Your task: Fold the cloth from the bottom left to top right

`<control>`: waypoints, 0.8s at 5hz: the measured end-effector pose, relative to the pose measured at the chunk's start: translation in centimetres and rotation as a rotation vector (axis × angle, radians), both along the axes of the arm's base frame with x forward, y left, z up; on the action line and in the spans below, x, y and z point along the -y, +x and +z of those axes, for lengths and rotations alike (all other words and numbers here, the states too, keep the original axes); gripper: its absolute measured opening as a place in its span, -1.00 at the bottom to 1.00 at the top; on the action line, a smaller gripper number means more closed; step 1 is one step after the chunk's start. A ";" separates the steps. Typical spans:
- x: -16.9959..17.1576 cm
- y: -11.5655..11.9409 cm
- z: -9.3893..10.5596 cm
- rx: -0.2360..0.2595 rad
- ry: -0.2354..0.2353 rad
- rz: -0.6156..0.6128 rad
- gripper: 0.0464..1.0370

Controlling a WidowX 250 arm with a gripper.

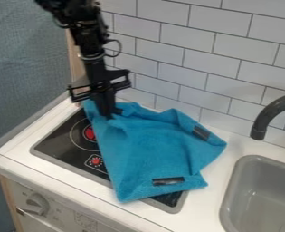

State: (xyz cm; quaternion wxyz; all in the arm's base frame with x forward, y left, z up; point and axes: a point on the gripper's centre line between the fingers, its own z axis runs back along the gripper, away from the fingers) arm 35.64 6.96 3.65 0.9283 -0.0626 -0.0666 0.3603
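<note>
The end effector (110,113) is placed at the cloth's (154,152) far-left part, presumably for folding; opening and grip cannot be told.

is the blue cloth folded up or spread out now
Mostly spread, not neatly folded: the cloth lies broadly across part of the stove, with rumpled creases near the gripper.

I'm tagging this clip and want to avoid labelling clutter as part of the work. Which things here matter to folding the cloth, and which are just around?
Part of the job:
- blue cloth, spread over part of the stove
- gripper, down at the cloth's upper left

Just around:
- stove, only lying under the cloth
- sink
- tap
- knob
</note>
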 end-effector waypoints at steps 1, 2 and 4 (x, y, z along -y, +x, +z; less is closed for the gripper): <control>2.4 1.2 -1.1 -0.016 -0.001 -0.054 -0.96; 3.9 2.2 -2.3 -0.029 -0.002 -0.079 -0.96; 3.6 3.0 -4.0 -0.075 0.026 -0.053 -0.56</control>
